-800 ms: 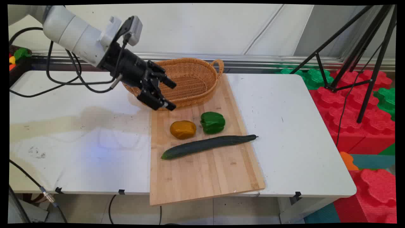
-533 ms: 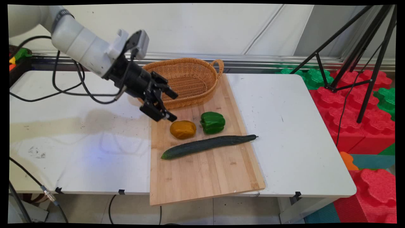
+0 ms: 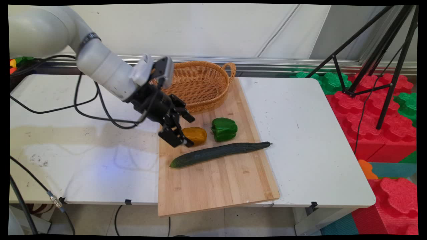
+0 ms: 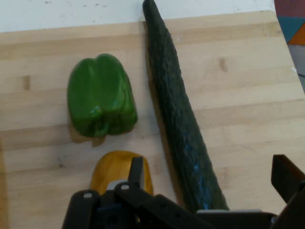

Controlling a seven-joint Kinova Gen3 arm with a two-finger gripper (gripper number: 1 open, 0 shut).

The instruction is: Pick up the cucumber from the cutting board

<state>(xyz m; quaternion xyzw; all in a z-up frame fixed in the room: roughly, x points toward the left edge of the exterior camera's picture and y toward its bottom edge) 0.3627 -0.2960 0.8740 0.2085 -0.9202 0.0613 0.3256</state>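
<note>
The gripper (image 3: 186, 131), fingers spread and holding nothing, hangs at frame centre-left over the yellow pepper (image 3: 196, 135). Descending there, a finger could clip the cucumber (image 3: 220, 152) or nudge the green pepper (image 3: 224, 128), both just beside it.

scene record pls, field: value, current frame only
gripper: black two-finger gripper, open, low over the cutting board's left part
nearest: yellow vegetable, right beside the fingertips; contact not clear
beside it: green bell pepper, to the right, apart
in front: cucumber, lying across the board
support: wooden cutting board on the white table
behind: wicker basket, on the board's far end, nothing seen inside
</note>
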